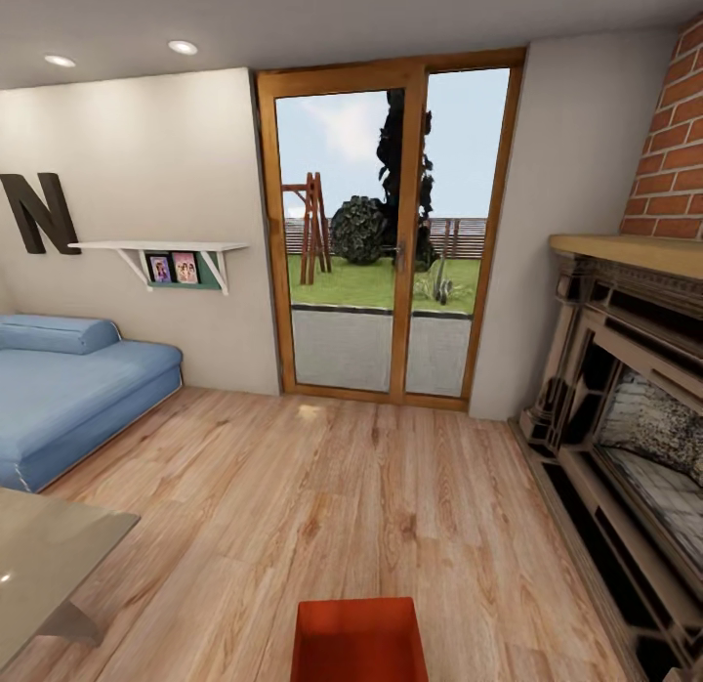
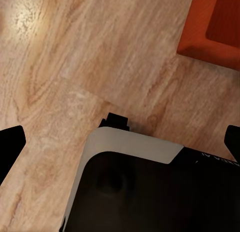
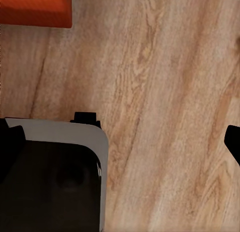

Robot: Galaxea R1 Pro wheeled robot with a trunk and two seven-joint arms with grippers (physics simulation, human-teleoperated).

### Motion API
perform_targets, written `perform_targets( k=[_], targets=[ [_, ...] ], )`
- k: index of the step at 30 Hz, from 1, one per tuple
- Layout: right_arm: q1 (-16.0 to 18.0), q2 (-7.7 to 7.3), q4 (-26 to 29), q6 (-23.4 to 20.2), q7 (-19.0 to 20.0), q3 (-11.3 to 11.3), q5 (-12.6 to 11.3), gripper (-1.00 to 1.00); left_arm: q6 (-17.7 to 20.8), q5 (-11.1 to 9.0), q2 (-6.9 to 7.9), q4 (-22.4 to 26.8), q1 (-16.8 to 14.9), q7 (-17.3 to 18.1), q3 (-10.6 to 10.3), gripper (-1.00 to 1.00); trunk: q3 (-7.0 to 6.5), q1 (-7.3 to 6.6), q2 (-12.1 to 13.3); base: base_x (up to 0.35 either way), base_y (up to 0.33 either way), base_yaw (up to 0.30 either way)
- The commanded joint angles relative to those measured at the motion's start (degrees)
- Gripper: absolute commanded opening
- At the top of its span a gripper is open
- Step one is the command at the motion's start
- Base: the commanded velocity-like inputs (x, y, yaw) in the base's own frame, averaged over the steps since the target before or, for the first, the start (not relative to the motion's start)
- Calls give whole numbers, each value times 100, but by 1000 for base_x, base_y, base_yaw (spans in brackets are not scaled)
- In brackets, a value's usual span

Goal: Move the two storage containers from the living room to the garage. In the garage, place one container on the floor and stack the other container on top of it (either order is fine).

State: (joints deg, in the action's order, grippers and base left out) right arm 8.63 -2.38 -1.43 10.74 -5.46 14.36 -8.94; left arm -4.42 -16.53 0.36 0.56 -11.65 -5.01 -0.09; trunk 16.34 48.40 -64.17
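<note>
One storage container (image 1: 359, 641) sits on the light wood plank floor (image 1: 322, 487) of the living room, at the near edge of the head view, open top up, its orange-red walls cut off by the frame. A corner of that orange-red bin (image 2: 212, 27) shows in the left wrist view, lying on the planks ahead of the left gripper (image 2: 120, 142) and well apart from its fingers (image 2: 10, 144); those dark fingertips stand at opposite edges of the picture, spread wide, with nothing between them but the robot's own dark, grey-rimmed base and bare wood. In the right wrist view the bin's edge (image 3: 35, 10) lies likewise beyond the right gripper (image 3: 120, 139), clear of its fingertips (image 3: 10, 144), which are also spread wide apart and hold nothing.

Farther off in the head view, wood-framed glass doors (image 1: 386, 233) face a lawn, a blue sofa (image 1: 68, 389) stands along the left wall under a white shelf (image 1: 161, 252), a brick fireplace (image 1: 625, 399) fills the right side, and a pale table corner (image 1: 49, 555) juts in at lower left.
</note>
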Motion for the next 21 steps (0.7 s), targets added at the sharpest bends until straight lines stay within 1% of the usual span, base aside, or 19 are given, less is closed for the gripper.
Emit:
perform_targets(
  k=[1, 10, 18, 21],
  targets=[
    [7, -2, -15, 33, 8, 49, -50, 100, -18, -23, -1, -3, -4, -9, -2, 100, 7, 0, -4, 0, 0, 0],
    [7, 9, -15, 43, -21, 48, -62, 100, -17, -42, -1, 4, -4, -9, 9, 100, 7, 0, -4, 0, -2, 0],
    [7, 12, -15, 33, -33, 54, -73, 100, -15, -52, -1, 6, -4, -17, 24, 100, 7, 0, -4, 0, -216, 0],
    [7, 18, -15, 16, -34, 51, -78, 100, -18, -52, 3, 6, -4, -13, 26, 100, 7, 0, -4, 0, -102, 0]
  ],
)
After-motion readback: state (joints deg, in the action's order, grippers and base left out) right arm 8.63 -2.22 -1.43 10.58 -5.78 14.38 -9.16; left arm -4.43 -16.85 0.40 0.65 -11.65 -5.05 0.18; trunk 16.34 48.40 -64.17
